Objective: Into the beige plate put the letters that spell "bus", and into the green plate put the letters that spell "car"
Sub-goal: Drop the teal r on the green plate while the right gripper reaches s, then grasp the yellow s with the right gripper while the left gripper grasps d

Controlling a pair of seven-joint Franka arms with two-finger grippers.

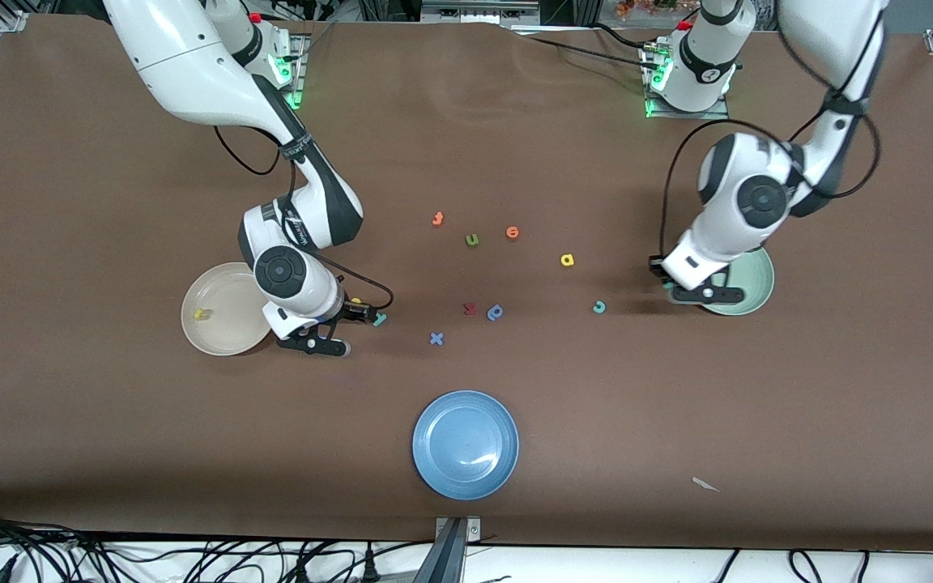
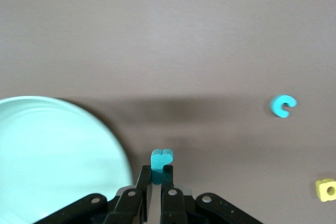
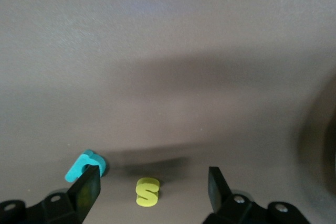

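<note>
My left gripper is shut on a teal "r", low over the table right beside the green plate; in the front view it hangs at the rim of that plate. A teal "c" and a yellow "a" lie toward the table's middle. My right gripper stands open astride the yellow "s" without touching it. The teal "p" lies just outside one finger. The beige plate next to it holds a yellow "b".
Near the table's middle lie an orange letter, a green "u", another orange letter, a red letter, a darker blue letter and a blue "x". A blue plate sits nearest the camera.
</note>
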